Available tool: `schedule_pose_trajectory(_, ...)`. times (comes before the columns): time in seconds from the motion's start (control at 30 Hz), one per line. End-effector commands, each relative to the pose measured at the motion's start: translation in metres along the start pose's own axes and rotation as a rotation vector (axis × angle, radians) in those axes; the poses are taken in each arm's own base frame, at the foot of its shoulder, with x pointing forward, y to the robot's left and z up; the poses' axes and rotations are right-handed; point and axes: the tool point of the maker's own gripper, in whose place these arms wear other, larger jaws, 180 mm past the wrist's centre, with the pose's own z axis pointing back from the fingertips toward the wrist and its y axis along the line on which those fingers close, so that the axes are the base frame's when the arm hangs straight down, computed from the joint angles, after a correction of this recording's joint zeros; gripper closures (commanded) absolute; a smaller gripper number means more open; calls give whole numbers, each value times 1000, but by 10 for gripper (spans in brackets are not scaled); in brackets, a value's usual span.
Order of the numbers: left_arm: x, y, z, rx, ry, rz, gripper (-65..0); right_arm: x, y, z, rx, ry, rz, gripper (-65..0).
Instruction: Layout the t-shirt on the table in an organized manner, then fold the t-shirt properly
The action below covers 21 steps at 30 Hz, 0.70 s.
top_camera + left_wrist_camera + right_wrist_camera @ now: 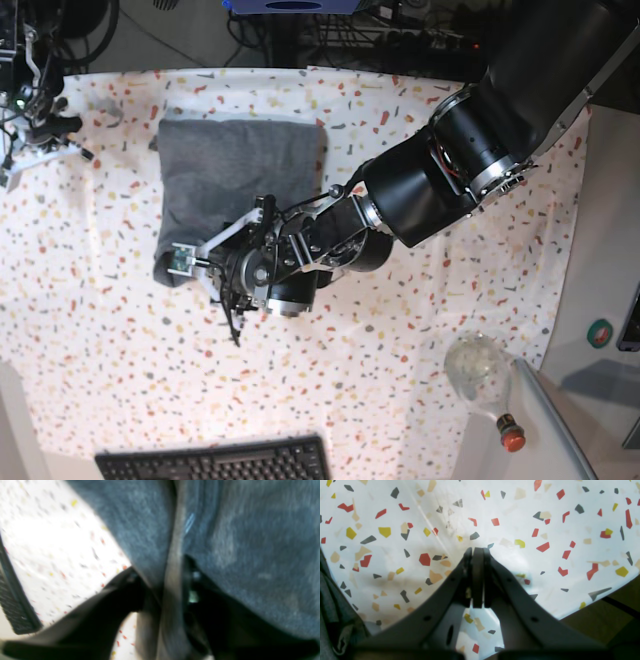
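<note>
— Where the speckled cloth covers the table (420, 330), what lies on it?
— The t-shirt (235, 175), folded, near the far edge; a keyboard (215, 462) at the near edge.
— The grippers?
— The left gripper (162, 580) has grey fabric between its jaws; too blurred to tell if it pinches. The right gripper (478, 552) is pressed together, empty.

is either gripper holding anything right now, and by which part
The left gripper has a fold of the t-shirt at its near edge between its fingers; whether it grips is unclear. The right gripper is shut on nothing.
</note>
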Motion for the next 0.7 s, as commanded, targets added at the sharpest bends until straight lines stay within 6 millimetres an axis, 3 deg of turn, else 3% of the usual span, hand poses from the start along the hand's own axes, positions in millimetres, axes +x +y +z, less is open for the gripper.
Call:
schedule_pose_trajectory(0.0,23,30,11,61,-50,-32,-332,16,-1,2,0,-49,13,0)
schedule_pose_trajectory(0.1,33,39,17,81,-76,-41,-464,17,0,2,0,-50,12,0)
schedule_pose_trajectory(0.17,43,45,25,105,-105,-48,-505,17,0,2,0,-50,12,0)
schedule_pose_trajectory(0.2,43,54,33,134,-106,-42,-495,17,0,3,1,-51,13,0)
schedule_pose_trajectory(0.3,43,80,71,253,-101,24,-365,21,1,18,18,-82,24,0)
schedule_pose_trajectory(0.33,39,84,85,288,-100,61,-290,23,1,26,26,-95,38,0)
schedule_pose_trajectory(0.4,23,86,117,358,-104,145,-49,21,3,43,46,-110,61,0)
schedule_pose_trajectory(0.43,14,81,129,377,-97,178,0,18,3,50,53,-111,69,0)
schedule_pose_trajectory(0.53,-19,41,158,404,-48,257,0,0,-3,68,56,-82,98,0)
schedule_pose_trajectory(0.67,-66,-44,169,313,50,334,0,-23,-37,89,-11,-33,105,0)
